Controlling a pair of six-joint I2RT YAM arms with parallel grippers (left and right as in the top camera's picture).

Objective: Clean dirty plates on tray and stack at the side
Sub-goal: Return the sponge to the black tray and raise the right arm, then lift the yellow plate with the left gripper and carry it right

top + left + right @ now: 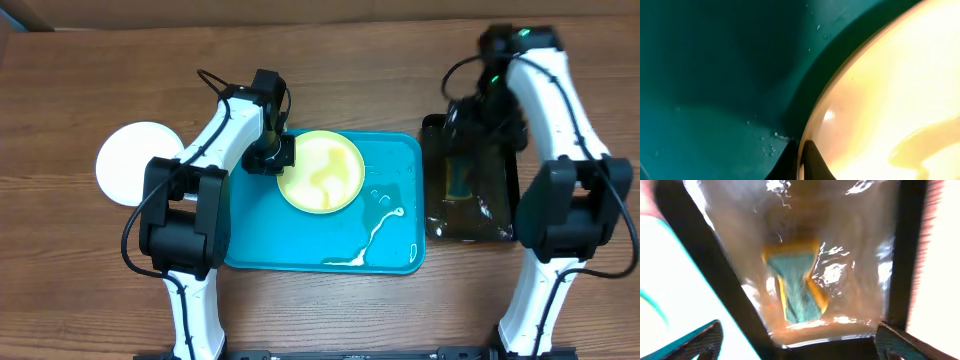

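We see a wooden table with the tray in the middle, its long axis running left-right. Just right of it sits a black basin with water in it, long axis near-far. A white plate lies on the table left of the tray, apart from it; we cannot tell if it is one plate or a stack. The yellow-green plate lies on the tray's far-middle part and has a yellowish streak on its face. A whitish liquid trail is on the tray floor to its right. A yellow sponge, teal face up, lies in the basin, lengthwise along it. The left gripper is clenched on the yellow-green plate's left rim, one finger either side. The right gripper hangs over the basin, fingers spread wide, holding nothing.
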